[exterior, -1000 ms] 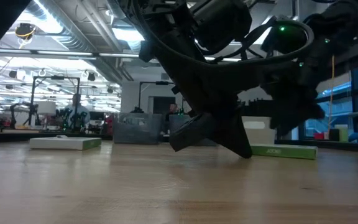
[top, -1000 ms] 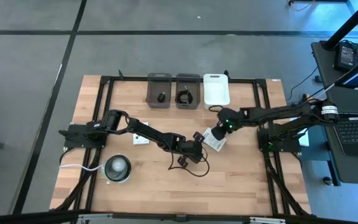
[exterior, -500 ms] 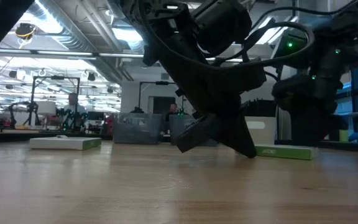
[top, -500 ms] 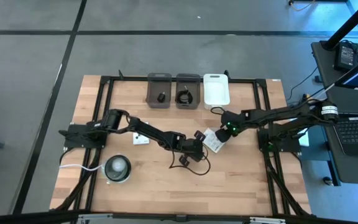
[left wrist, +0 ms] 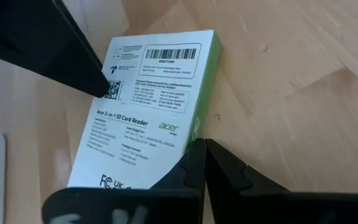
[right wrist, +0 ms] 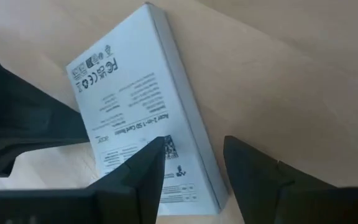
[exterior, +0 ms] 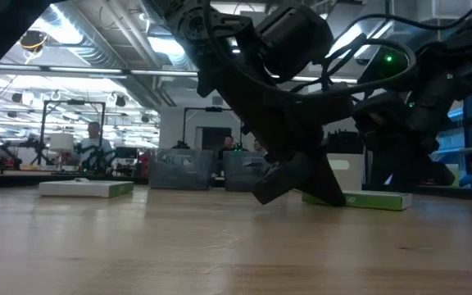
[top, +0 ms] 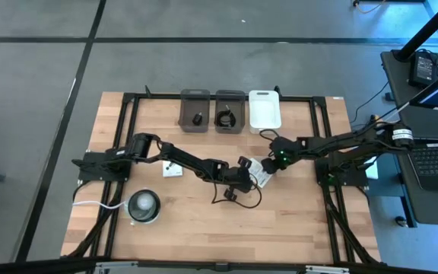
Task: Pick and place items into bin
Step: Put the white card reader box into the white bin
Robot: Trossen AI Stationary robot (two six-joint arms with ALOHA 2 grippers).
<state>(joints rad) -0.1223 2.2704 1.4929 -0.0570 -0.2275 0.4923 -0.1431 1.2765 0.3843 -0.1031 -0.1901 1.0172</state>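
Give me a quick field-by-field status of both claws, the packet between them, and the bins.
left claw: shut, tips at the green edge of the packet, mid-table
right claw: open, fingers straddling one end of the same packet
packet: flat white rectangular card-reader box with green edge, lying flat on the wooden table, not lifted
second packet: flat white one by the left arm
bins: two dark bins and a white bin at the far edge

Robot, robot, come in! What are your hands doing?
Left hand shut, against packet. Right hand open, straddling packet's edge. Packet flat on table. Nothing blocking.
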